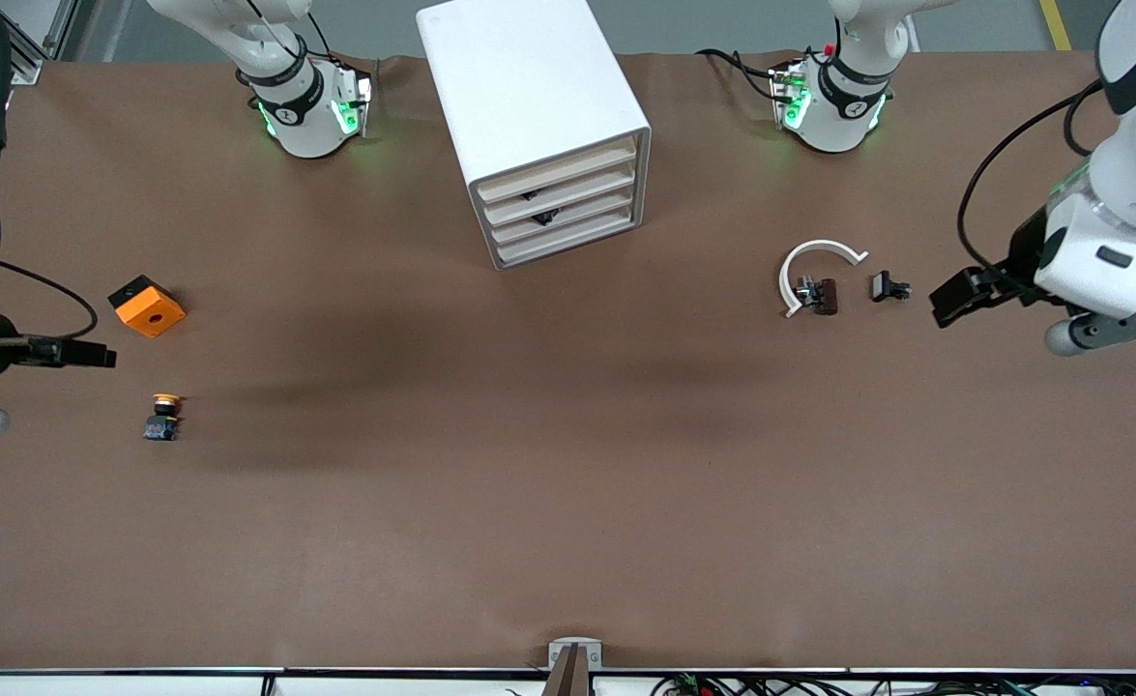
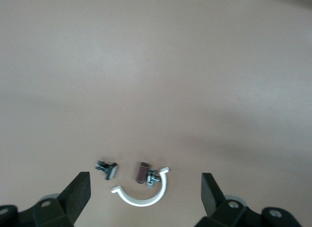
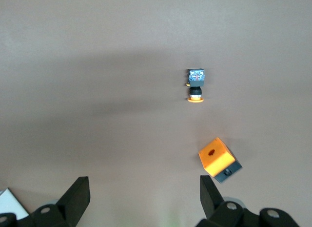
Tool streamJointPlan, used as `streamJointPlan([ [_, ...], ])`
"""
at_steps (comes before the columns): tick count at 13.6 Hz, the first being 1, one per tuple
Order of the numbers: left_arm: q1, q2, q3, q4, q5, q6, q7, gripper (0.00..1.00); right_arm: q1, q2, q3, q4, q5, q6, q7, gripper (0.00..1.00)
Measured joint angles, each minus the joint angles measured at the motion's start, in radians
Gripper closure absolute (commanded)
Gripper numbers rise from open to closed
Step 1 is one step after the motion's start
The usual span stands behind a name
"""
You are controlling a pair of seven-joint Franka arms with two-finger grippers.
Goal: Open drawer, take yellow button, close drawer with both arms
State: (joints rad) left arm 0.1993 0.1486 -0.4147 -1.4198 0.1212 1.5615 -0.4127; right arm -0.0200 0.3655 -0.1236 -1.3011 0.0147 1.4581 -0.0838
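Cabinet [image 1: 534, 126] drawers all shut. Button [image 1: 162, 417] lies toward the right arm's end, bare table around it. Left gripper [image 2: 145, 193] and right gripper [image 3: 144, 195] gape wide, empty, at the table's ends.

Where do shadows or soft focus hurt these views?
Front view: broad soft shadows lie on the brown table near the button; green lights glow at both arm bases. Left wrist view: the white curved strip reads soft. Right wrist view: a faint shadow band, the orange block sharp enough.

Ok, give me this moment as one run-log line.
drawer: shut in cabinet | button: on table, near right arm's end | left end effector: open, empty | right end effector: open, empty
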Motion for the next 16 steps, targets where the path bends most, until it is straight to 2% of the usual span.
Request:
streamJointPlan([
  [3, -0.114, -0.091, 0.163, -0.076, -0.063, -0.005, 0.098, 0.0, 0.011, -0.026, -0.001, 0.067, -0.035, -0.021, 0.003, 0.0],
  [5, -0.157, -0.147, 0.238, -0.132, -0.077, -0.005, 0.163, 0.0, 0.009, -0.03, -0.006, 0.119, -0.036, -0.061, 0.003, 0.0],
  [9, -0.164, -0.21, 0.258, -0.208, -0.082, -0.004, 0.197, 0.0, 0.014, -0.046, -0.003, 0.156, -0.036, -0.117, 0.003, 0.0],
  [12, -0.17, -0.219, 0.258, -0.221, -0.082, -0.004, 0.221, 0.0, 0.033, -0.062, 0.0, 0.166, -0.036, -0.141, 0.006, 0.0],
  [16, -0.173, -0.222, 0.257, -0.227, -0.082, -0.007, 0.261, 0.0, 0.037, -0.135, 0.0, 0.17, -0.036, -0.178, 0.006, 0.0],
])
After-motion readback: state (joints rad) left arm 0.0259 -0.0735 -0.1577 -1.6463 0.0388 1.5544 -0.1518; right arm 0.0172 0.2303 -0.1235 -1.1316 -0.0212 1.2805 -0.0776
